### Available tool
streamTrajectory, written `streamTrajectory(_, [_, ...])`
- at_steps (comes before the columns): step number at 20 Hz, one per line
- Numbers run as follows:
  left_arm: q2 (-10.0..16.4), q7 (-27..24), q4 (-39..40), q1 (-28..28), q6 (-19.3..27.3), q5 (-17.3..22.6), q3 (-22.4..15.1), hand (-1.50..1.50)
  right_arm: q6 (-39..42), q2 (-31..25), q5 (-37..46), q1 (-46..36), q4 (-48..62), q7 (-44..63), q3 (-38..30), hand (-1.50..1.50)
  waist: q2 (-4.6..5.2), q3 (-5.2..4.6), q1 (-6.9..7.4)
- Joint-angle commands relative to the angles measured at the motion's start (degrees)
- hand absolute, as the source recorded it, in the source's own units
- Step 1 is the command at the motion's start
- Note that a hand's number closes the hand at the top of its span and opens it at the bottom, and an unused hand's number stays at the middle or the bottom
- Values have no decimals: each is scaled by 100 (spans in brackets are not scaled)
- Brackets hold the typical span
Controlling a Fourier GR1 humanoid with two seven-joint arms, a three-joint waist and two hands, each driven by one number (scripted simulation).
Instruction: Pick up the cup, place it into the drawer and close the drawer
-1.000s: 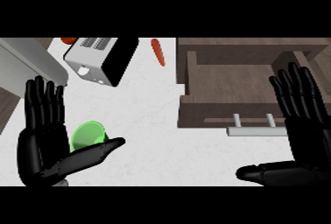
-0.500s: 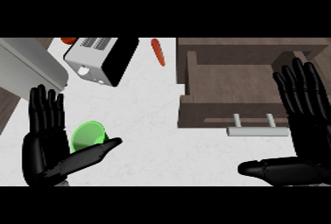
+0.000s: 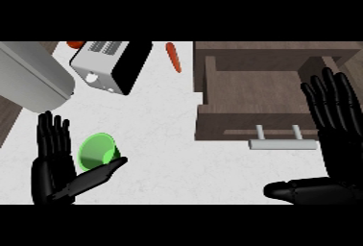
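Observation:
A green cup (image 3: 97,151) lies on its side on the white counter at lower left, its mouth facing up toward me. My left hand (image 3: 55,166) is open right beside it, fingers straight up on the cup's left and the thumb reaching under its lower edge. At the right, a brown wooden drawer (image 3: 262,98) stands pulled open, with a metal handle (image 3: 282,142) on its front. Straight fingers of my open right hand (image 3: 334,120) rise over the drawer's right side, and its thumb lies along the lower edge.
A toaster (image 3: 112,65) stands at the back left beside a large grey appliance (image 3: 28,77). A carrot (image 3: 173,57) lies near the drawer's back left corner. Something small and red (image 3: 75,44) shows at the top edge. White counter (image 3: 170,158) spreads between the hands.
My left hand has sunk lower in the view, still beside the cup. My right hand has shifted slightly down and right. The cup and drawer have not moved.

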Motion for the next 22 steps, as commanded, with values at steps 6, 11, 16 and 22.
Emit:
streamTrajectory(6, [-62,-800,741,333,-196,283,153,-150,82,27,85,-3,209,-64,22,-150,0,1,2])
streamTrajectory(11, [-21,-1397,1718,157,-729,579,665,-150,149,2,-68,168,-200,87,-25,-150,1,0,-10])
streamTrajectory(16, [-56,-1576,2052,70,-670,582,621,-150,176,-20,-20,-152,75,138,-13,-150,1,1,0])
streamTrajectory(22, [-7,-2149,2964,-296,-956,853,990,-150,275,-121,-370,-94,2,200,-358,-150,2,1,-9])
